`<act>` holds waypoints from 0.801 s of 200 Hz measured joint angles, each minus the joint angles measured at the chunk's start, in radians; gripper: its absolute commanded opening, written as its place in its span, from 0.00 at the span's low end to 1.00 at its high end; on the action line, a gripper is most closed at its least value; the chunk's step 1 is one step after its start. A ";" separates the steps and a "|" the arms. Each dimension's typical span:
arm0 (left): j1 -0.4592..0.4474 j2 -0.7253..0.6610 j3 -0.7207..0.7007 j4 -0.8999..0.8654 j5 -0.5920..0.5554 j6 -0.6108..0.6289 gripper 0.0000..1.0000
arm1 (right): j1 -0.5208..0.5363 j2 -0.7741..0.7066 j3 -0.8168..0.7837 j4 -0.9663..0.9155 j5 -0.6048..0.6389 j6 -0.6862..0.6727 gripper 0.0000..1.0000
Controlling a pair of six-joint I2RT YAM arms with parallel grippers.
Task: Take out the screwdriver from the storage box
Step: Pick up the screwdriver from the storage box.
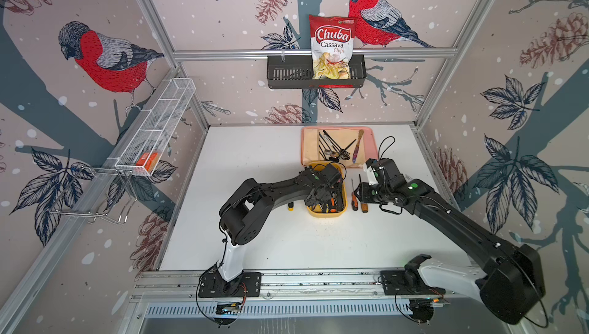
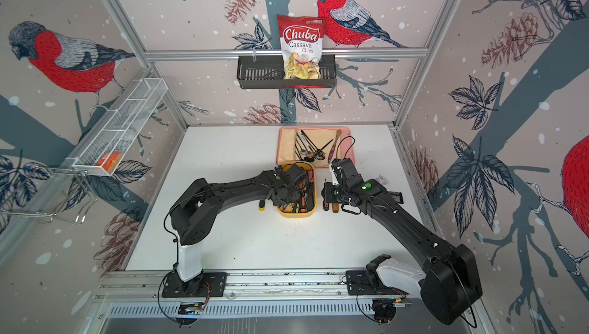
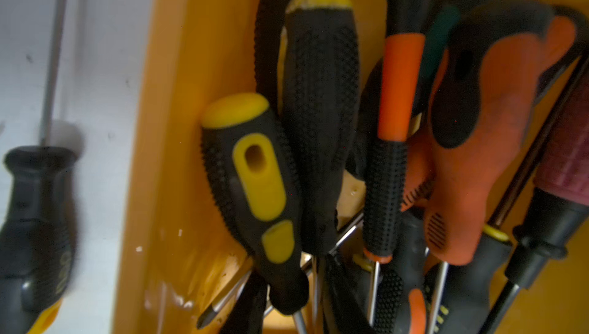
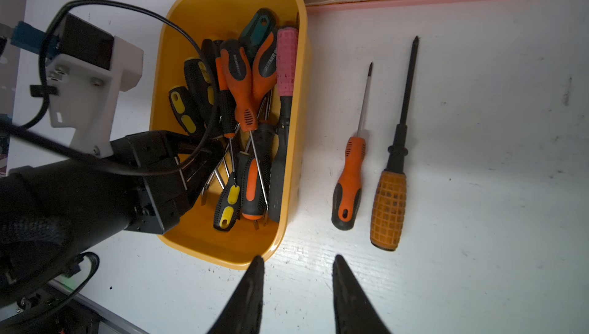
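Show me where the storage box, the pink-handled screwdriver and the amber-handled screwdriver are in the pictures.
storage box (image 4: 223, 0), right wrist view, on its bare inner end wall.
pink-handled screwdriver (image 4: 287, 61), right wrist view, on the pink handle, inside the box.
amber-handled screwdriver (image 4: 389, 209), right wrist view, on the gridded handle, on the table.

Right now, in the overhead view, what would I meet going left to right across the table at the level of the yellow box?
black-and-yellow screwdriver → storage box → orange-and-black screwdriver → amber-handled screwdriver
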 measured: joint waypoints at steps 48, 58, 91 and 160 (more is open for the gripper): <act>0.002 -0.009 0.000 -0.003 -0.003 0.018 0.10 | 0.000 0.002 0.000 0.000 0.000 0.002 0.37; 0.002 -0.019 0.000 -0.016 -0.001 0.021 0.10 | 0.000 0.004 0.000 0.000 0.000 0.003 0.37; 0.000 -0.070 0.021 -0.061 -0.001 0.055 0.09 | -0.003 0.009 0.000 0.000 0.001 0.003 0.37; -0.001 -0.173 0.051 -0.135 0.059 0.175 0.08 | -0.005 0.020 0.012 0.001 0.023 0.011 0.36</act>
